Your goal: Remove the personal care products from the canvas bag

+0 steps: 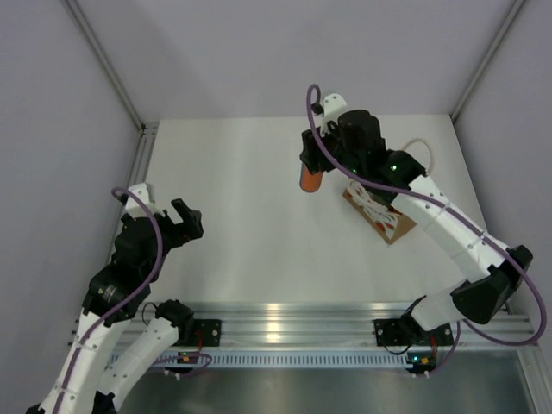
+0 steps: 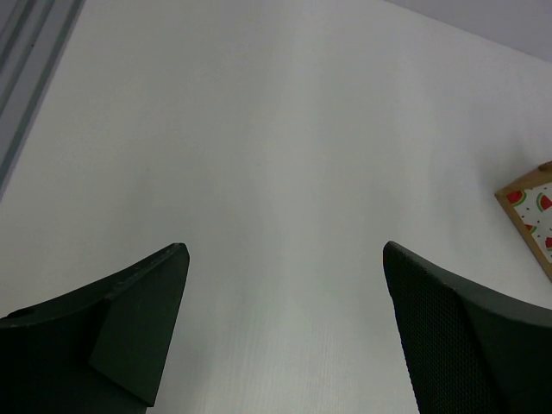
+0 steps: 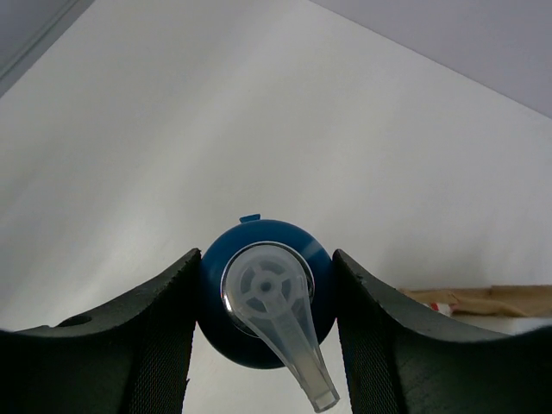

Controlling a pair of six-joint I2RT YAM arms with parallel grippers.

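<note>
Top external view has the right gripper [image 1: 312,166] over the far middle of the desk [image 1: 250,250], clenched on the orange bottle [image 1: 310,180], which hangs upright under it. From above it cannot be told whether the bottle's base touches the desk. The bottle is outside the canvas bag [image 1: 384,217], near it on its left side and apart from it. The bag lies flat toward the far right corner, its white and red printed side up, a tan border showing along its edges, partly covered by the right arm. Its cream loop handle [image 1: 423,148] curves out toward the far right corner.

Right wrist view looks down on the bottle's blue cap [image 3: 259,237], topped by a clear pump nozzle [image 3: 289,345]. The two dark fingers [image 3: 129,345] press the cap from either side, and a strip of the tan bag shows at the right edge of the view.

The left gripper [image 1: 185,222] hovers close to the left edge of the desk, well apart from both bottle and bag. Left wrist view shows its fingers [image 2: 129,332] spread wide with only bare desk between them, released, and a corner of the bag's watermelon print at the right
</note>
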